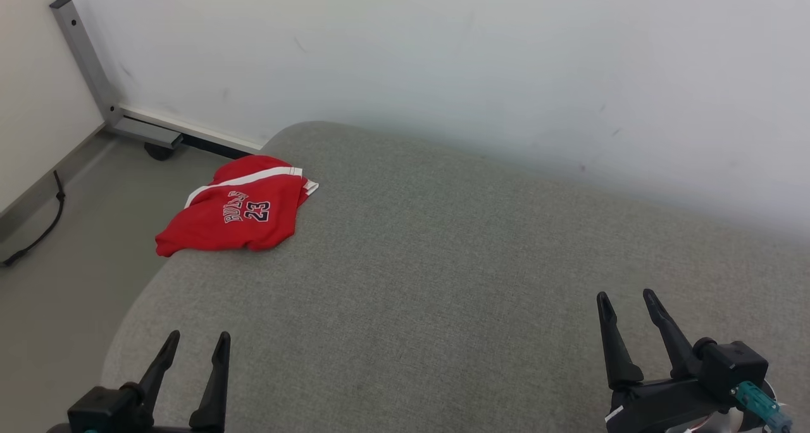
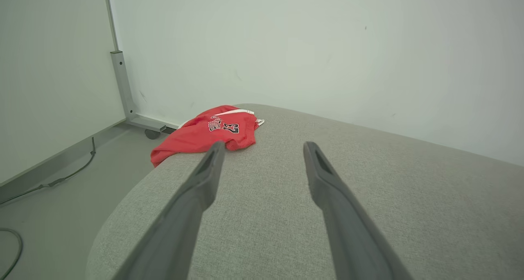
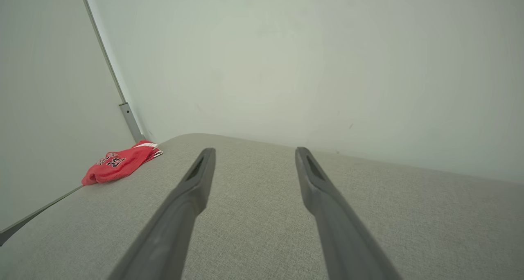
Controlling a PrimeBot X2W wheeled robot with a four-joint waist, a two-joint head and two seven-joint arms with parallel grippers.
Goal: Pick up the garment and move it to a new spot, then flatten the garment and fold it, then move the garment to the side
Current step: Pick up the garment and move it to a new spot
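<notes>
Left end effector (image 1: 199, 337) spread — garment (image 1: 237, 214) near metal post (image 1: 85, 59).

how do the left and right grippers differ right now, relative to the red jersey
The left gripper is at the near left edge of the grey cushion, on the same side as the red jersey; the right gripper is far across on the right. In the head view the left gripper points nearly straight up the picture, while the right gripper leans left. Both are open, empty and well apart from the jersey.

cable (image 1: 59, 191) cut by left edge, left tool (image 1: 199, 335) base by bottom edge
</notes>
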